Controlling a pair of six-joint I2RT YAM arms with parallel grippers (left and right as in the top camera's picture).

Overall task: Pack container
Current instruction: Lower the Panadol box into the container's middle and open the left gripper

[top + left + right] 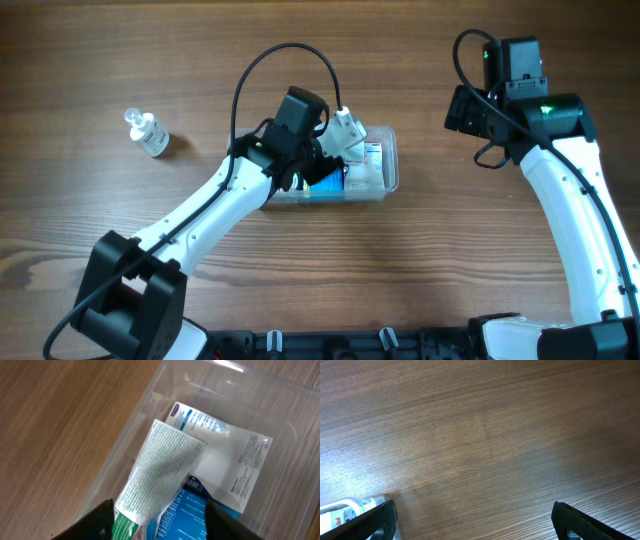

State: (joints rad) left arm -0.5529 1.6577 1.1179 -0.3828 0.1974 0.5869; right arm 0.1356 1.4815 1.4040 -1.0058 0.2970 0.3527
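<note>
The clear container (391, 172) stands mid-table and fills the left wrist view (280, 400). In it lie a blue box (186, 516), a white pack with blue print (235, 465) and a white-and-green box (160, 470), which is tilted over the others and sticks up past the rim (350, 128). My left gripper (322, 165) is over the container's left half. Its jaws (157, 522) are open, with the white-and-green box and the blue box between them. My right gripper (462, 108) is open and empty over bare wood (475, 520), to the right of the container.
A small clear bottle (148, 132) stands on the table at the far left, well apart from the container. A clear item with a printed label (350, 512) shows at the bottom left of the right wrist view.
</note>
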